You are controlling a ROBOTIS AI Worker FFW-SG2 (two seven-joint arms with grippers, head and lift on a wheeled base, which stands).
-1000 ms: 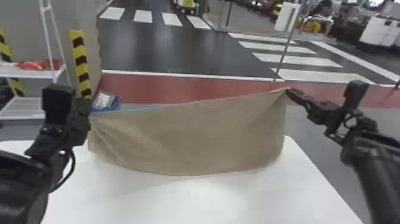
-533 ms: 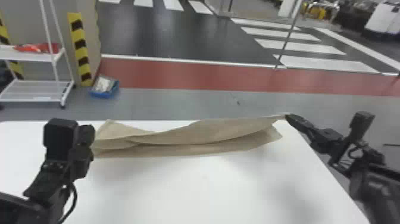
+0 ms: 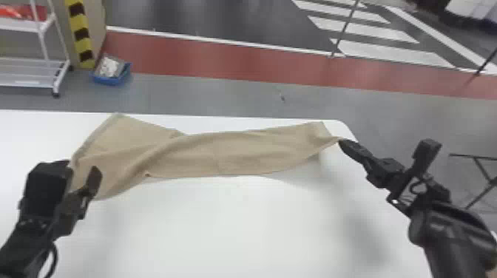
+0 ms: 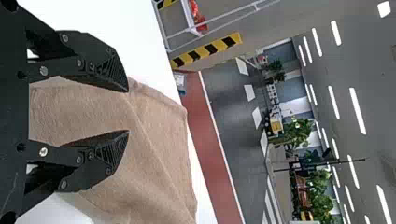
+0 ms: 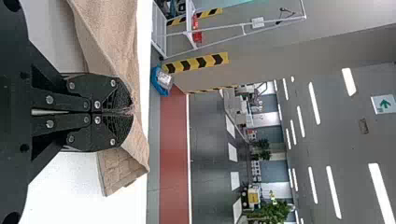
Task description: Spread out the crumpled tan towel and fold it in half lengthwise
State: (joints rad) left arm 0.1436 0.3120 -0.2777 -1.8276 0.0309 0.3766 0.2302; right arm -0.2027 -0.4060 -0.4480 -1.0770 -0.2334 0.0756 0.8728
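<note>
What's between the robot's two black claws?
The head view shows the tan towel there, stretching from the open left gripper to the right gripper, which pinches it.

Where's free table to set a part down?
Best: white table nearside of the towel, between both arms. Smaller: far-left patch, bordered by towel, left hand and far edge. Crowded: the towel's left end, under the left hand, and its right corner, pinched by the right hand.

You see tan towel as matt cloth, slightly rough, fine-textured. Your white tabletop: smooth, faint sheen. Your left gripper and right gripper: matt black, ridged pads, shiny metal screws. You see blue bin, plastic-looking; dark floor, smooth, glossy.
</note>
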